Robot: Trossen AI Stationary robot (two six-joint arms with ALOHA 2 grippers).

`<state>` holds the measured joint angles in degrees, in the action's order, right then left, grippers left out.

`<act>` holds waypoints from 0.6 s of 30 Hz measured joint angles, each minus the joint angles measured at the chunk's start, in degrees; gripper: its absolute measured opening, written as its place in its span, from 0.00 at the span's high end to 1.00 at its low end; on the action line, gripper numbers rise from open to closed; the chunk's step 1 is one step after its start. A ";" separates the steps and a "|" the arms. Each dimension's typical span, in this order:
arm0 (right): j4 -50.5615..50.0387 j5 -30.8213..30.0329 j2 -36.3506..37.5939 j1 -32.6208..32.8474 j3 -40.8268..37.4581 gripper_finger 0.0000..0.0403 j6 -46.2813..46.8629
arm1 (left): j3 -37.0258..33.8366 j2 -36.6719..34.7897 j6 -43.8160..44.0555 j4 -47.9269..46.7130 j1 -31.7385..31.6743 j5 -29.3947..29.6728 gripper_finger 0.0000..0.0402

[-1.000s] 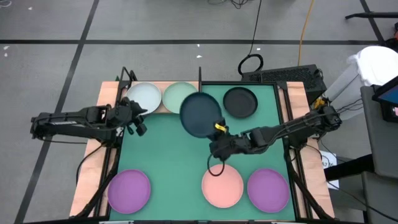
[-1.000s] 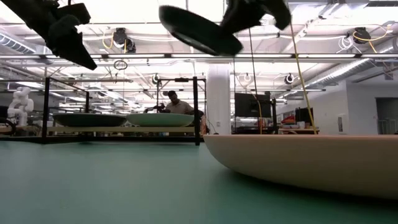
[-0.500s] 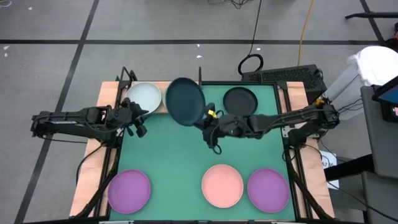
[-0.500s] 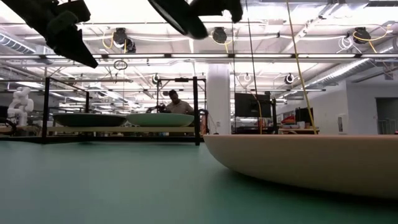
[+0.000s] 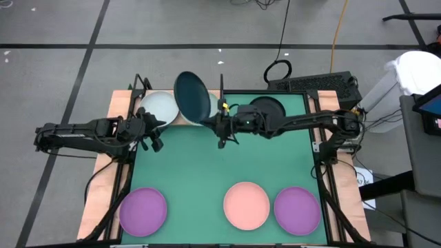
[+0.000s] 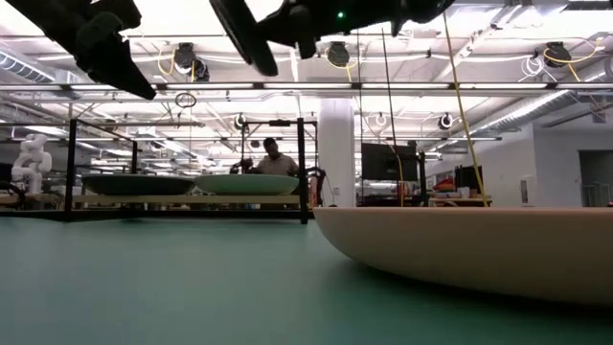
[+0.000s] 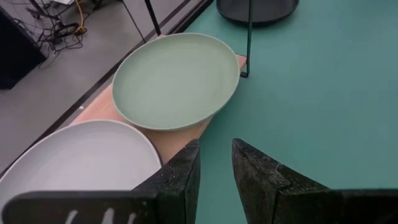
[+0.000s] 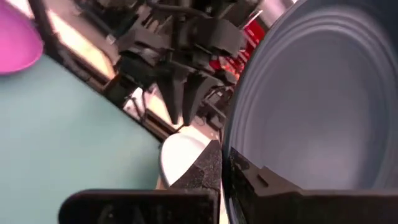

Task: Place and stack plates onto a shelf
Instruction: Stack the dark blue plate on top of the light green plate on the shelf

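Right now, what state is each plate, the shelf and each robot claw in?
Dark teal plate: held tilted in the air above the shelf.
Right gripper: shut on the dark teal plate.
Left gripper: empty beside the shelf.
Pale green plate, white plate: flat on the shelf.
Shelf: holding two plates.

Dark teal plate (image 5: 192, 98) tilted, held above shelf (image 5: 124, 103)

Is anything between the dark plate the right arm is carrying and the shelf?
Nothing visible blocks it. The right gripper holds the dark teal plate above the shelf, over the pale green plate.
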<state>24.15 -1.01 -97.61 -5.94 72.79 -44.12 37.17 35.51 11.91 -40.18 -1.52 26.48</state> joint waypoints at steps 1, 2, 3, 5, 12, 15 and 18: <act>1.65 0.90 -0.75 -0.54 0.00 1.00 0.72 | 0.00 -0.02 -0.22 0.01 0.00 0.00 0.75; 3.19 1.23 -1.40 -1.11 0.00 1.00 1.24 | 0.00 -0.01 -0.23 0.02 0.00 0.00 0.75; 4.09 1.34 -2.09 -1.61 0.00 1.00 1.81 | 0.00 0.00 -0.23 0.00 0.00 0.00 0.75; 5.71 1.31 -3.59 -2.56 0.00 1.00 2.66 | 0.00 -0.02 -0.23 0.01 0.00 0.00 0.75; 7.66 6.94 -8.19 -5.80 0.00 1.00 4.64 | 0.00 0.00 -0.21 0.04 0.00 0.00 0.75; 8.05 7.11 -9.39 -6.53 0.00 1.00 6.11 | 0.00 0.00 -0.21 0.02 0.00 0.00 0.75; 8.29 7.10 -10.17 -7.02 0.00 1.00 7.13 | 0.00 -0.01 -0.21 0.02 0.00 -0.01 0.75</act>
<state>32.44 6.10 -107.78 -12.96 72.79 -36.99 37.17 35.50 11.70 -40.16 -1.52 26.47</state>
